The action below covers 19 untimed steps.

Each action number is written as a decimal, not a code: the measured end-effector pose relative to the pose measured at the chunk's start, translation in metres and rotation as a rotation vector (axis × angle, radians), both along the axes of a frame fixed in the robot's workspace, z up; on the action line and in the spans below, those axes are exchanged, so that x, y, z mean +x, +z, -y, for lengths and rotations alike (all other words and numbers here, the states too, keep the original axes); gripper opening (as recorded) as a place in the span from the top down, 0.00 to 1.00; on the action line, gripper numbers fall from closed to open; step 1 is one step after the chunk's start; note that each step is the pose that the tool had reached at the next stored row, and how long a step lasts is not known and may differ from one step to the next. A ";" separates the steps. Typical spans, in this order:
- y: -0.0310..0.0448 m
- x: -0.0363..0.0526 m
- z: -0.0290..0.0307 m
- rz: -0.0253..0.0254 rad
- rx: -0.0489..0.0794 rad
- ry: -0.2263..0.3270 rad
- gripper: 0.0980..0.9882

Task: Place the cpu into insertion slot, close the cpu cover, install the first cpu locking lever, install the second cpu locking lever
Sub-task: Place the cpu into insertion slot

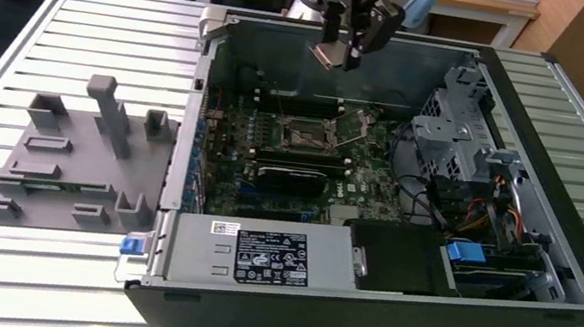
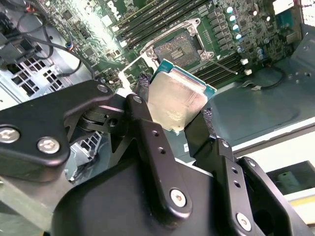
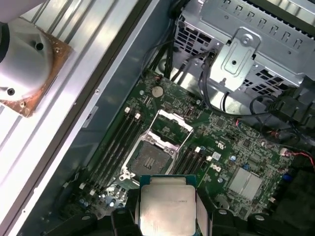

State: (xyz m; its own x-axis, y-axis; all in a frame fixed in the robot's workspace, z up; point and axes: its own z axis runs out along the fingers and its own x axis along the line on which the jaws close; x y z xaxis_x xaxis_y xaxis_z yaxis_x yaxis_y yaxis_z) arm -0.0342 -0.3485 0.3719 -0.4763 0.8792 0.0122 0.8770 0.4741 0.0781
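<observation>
My gripper (image 1: 335,55) hangs above the open computer case, over its far wall, shut on the cpu (image 1: 330,51). In both wrist views the pale metal face of the cpu (image 2: 177,101) (image 3: 167,206) sits between the black fingers (image 2: 142,123) (image 3: 204,214). The insertion slot (image 1: 304,138) (image 2: 178,47) (image 3: 150,158) lies bare on the green board below, its dark centre showing. The cpu cover (image 3: 170,127) (image 2: 134,69) stands swung open beside the slot. A thin locking lever (image 2: 224,61) (image 1: 353,142) sticks out next to the socket.
A silver drive cage (image 1: 451,144) with cables fills the case at the exterior view's right. The power supply (image 1: 255,253) sits at the near side. A black graphics card (image 1: 289,182) lies near the socket. A grey fixture (image 1: 73,157) rests on the slatted table (image 1: 0,259).
</observation>
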 end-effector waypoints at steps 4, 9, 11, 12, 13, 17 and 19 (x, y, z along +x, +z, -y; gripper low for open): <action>-0.0003 0.0000 -0.0004 0.0000 0.000 -0.041 0.50; -0.0007 0.0000 -0.0010 0.0000 -0.001 -0.095 0.50; -0.0009 0.0000 -0.0013 0.0000 -0.001 -0.118 0.50; -0.0009 0.0000 -0.0014 0.0000 -0.001 -0.129 0.50; -0.0010 0.0000 -0.0015 0.0000 -0.001 -0.139 0.50; -0.0013 0.0000 -0.0021 0.0000 -0.001 -0.179 0.50; -0.0015 0.0000 -0.0024 0.0000 -0.002 -0.198 0.50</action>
State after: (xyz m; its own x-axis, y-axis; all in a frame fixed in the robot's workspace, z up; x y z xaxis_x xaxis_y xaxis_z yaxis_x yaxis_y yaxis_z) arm -0.0342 -0.3461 0.3704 -0.2936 0.9559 0.0107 0.9533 0.2920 0.0774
